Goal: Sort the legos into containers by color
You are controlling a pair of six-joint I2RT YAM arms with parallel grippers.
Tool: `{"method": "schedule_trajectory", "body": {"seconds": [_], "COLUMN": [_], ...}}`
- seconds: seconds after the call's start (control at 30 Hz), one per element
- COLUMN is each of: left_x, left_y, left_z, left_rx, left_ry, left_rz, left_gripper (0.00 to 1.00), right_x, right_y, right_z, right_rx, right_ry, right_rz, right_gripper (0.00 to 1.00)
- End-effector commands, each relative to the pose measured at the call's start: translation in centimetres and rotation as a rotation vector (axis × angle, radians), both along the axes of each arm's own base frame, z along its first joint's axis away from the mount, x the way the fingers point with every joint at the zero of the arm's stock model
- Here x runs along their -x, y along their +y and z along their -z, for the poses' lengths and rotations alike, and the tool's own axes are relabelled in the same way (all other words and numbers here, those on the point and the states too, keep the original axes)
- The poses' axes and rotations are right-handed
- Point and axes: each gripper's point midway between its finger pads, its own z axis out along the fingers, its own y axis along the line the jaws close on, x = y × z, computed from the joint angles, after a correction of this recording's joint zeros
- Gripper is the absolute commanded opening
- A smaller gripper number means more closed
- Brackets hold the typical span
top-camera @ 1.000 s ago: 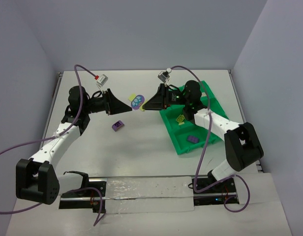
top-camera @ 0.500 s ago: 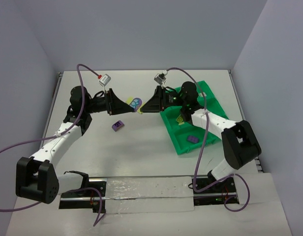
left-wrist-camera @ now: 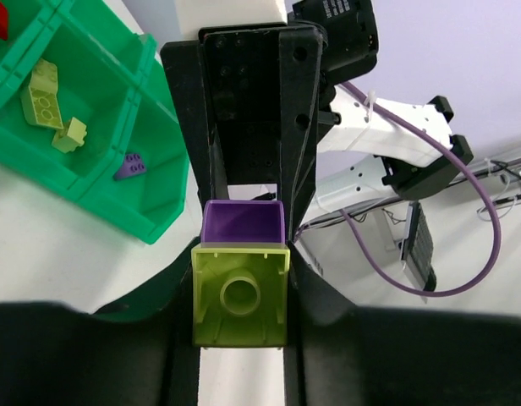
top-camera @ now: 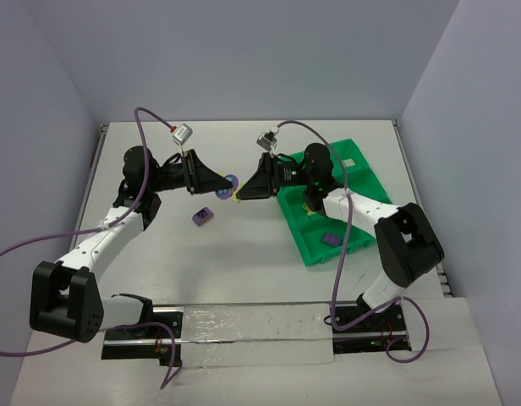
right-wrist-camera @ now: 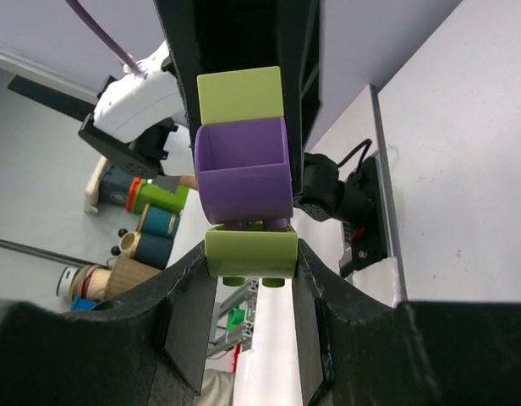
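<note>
Brick stack gripped by left end effector and right end effector; tray beside.

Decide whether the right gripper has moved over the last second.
Yes. The right gripper has shifted left, farther from the green tray, toward the left gripper.

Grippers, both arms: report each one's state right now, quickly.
Left gripper: closed, fingers holding one yellow-green end of the brick stack.
Right gripper: closed, fingers holding the stack's other yellow-green end.
</note>
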Motion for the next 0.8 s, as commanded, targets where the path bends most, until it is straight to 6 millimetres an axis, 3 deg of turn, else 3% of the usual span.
{"method": "schedule_trajectory", "body": {"seconds": [0.0, 0.23, 0.4, 0.43, 0.47, 0.53, 0.6, 0.67, 0.77], "left_x": [-0.1, -2.1, -3.4, -3.5, -3.7, -4.3, -4.7, -5.0, -5.5], "left_y": [-0.2, 2.1, 3.6, 3.6, 3.7, 3.9, 4.1, 4.2, 4.4], "left_z": [-2.6, -2.9, -2.9, -2.9, -2.8, -2.6, -2.1, -1.7, -1.1], "left_rx": [0.009, -0.007, -0.016, -0.022, -0.028, -0.051, -0.076, -0.101, -0.138], "left_ry": [-0.101, -0.086, -0.05, -0.048, -0.039, -0.038, -0.018, -0.001, 0.025], "left_rz": [-0.004, -0.152, -0.238, -0.25, -0.26, -0.292, -0.313, -0.334, -0.356], "left_gripper": [0.0, 0.0, 0.0, 0.0, 0.0, 0.0, 0.0, 0.0, 0.0], "right_x": [0.3, -0.2, -3.8, -4.8, -6.9, -10.3, -12.4, -13.5, -14.0], "right_y": [-0.3, -3.8, -8.0, -8.8, -10.4, -13.0, -17.5, -21.3, -23.2], "right_z": [-0.9, 0.9, 3.4, 4.7, 7.6, 8.0, 9.5, 9.6, 9.8], "right_rx": [-0.028, 0.005, 0.074, 0.128, 0.296, 0.525, 0.777, 0.914, 0.977], "right_ry": [-0.062, -0.038, 0.059, 0.096, 0.11, 0.023, -0.03, -0.052, -0.062], "right_rz": [-0.013, 0.018, 0.238, 0.306, 0.464, 0.681, 0.917, 1.086, 1.164], "right_gripper": [0.06, 0.06, 0.04, 0.04, 0.04, 0.04, 0.04, 0.04, 0.05]}}
